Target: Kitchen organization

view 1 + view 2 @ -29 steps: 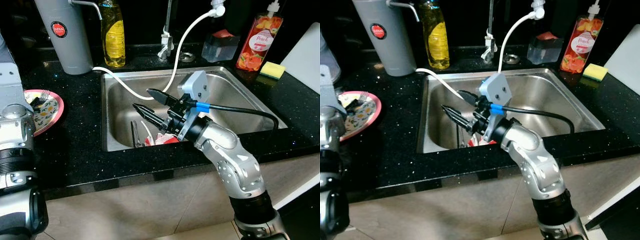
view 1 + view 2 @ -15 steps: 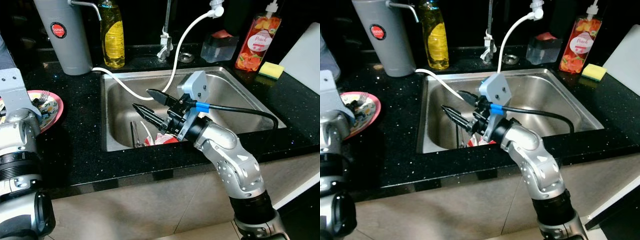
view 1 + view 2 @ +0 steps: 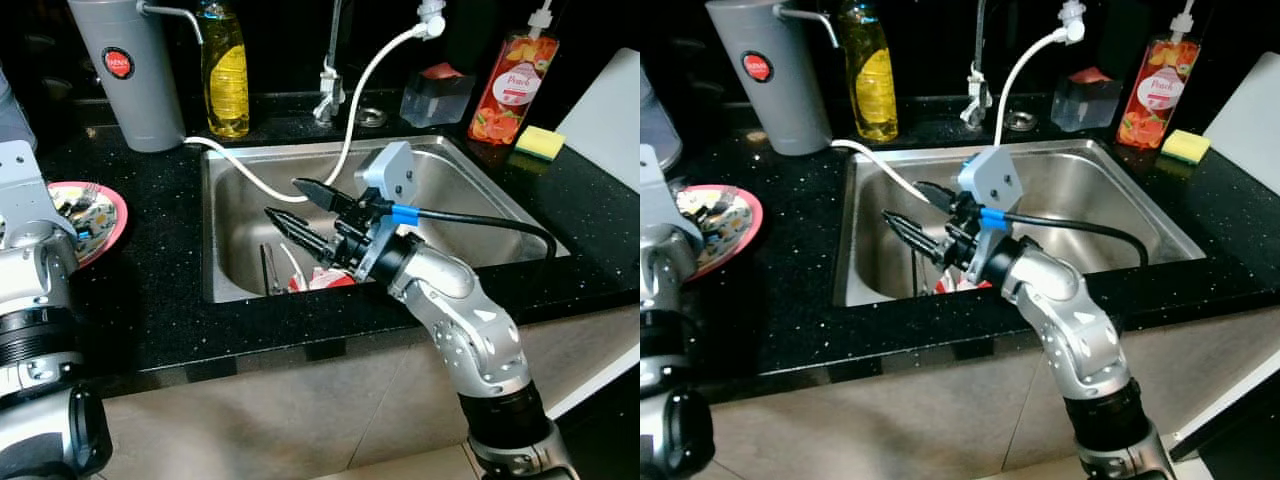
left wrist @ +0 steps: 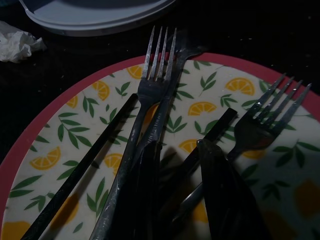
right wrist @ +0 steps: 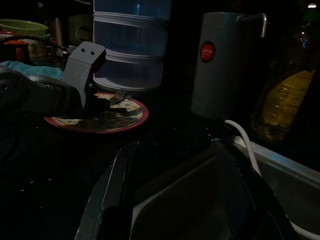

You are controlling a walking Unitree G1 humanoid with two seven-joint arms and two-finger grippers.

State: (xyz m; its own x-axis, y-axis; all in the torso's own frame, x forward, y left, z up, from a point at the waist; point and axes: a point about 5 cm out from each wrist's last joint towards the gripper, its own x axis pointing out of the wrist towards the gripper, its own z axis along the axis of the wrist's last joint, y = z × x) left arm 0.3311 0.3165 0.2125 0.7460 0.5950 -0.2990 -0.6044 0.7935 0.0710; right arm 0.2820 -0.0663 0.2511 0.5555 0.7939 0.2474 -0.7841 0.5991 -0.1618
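My left gripper, fingers apart, sits over dark forks on the glossy lemon-print plate at my 9 o'clock; shadow hides what they touch. My right gripper hovers open above the steel sink, utensils half hidden below

Red-rimmed plate with lemon-and-leaf print, grey flask, yellow bottle

"Peach" — on the pink soap bottle label.
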